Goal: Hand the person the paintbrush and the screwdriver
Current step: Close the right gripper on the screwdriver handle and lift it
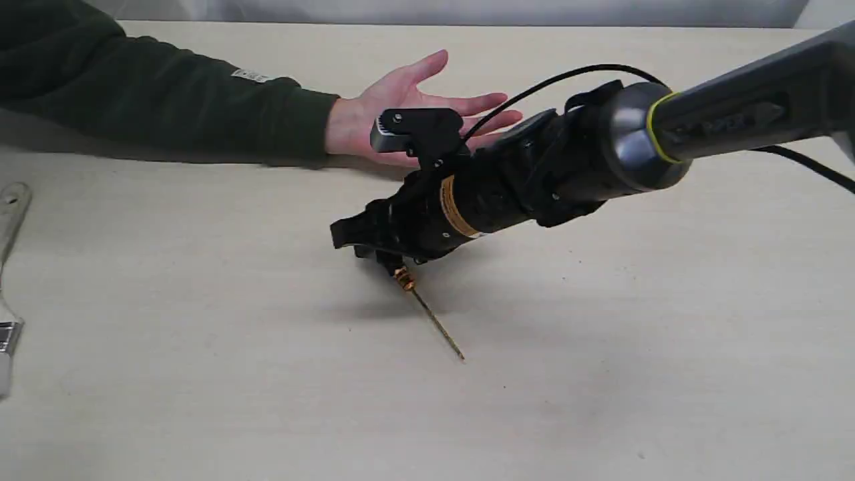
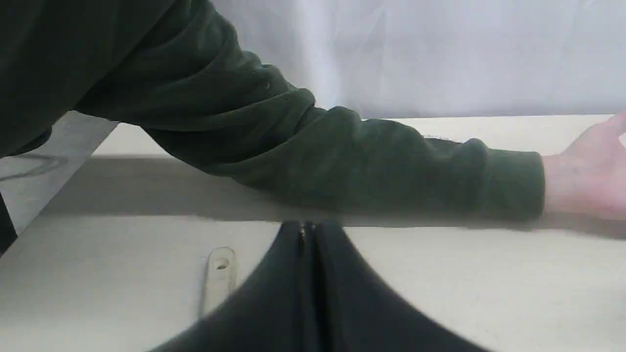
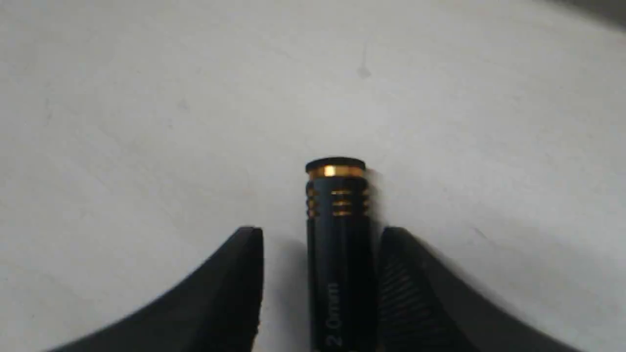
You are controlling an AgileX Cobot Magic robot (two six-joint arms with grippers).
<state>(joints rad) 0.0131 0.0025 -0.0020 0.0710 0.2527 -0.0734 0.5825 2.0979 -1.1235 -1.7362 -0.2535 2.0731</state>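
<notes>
The screwdriver (image 1: pixel 427 310) lies on the table with its thin shaft pointing toward the front. My right gripper (image 1: pixel 361 240) is low over its black handle (image 3: pixel 337 244). The jaws stand open on either side of the handle: one finger (image 3: pixel 411 293) is close against it, the other (image 3: pixel 234 278) a gap away. The person's open hand (image 1: pixel 407 100) rests palm up just behind the right arm. The paintbrush (image 1: pixel 9 280) lies at the table's far left edge, and its holed handle end (image 2: pixel 219 274) shows beside my left gripper (image 2: pixel 308 232), which is shut on nothing.
The person's dark green sleeve (image 2: pixel 342 161) stretches across the back of the table from the left. The right arm and its black cable (image 1: pixel 574 73) pass in front of the hand. A pale wall (image 2: pixel 440 54) rises behind the table.
</notes>
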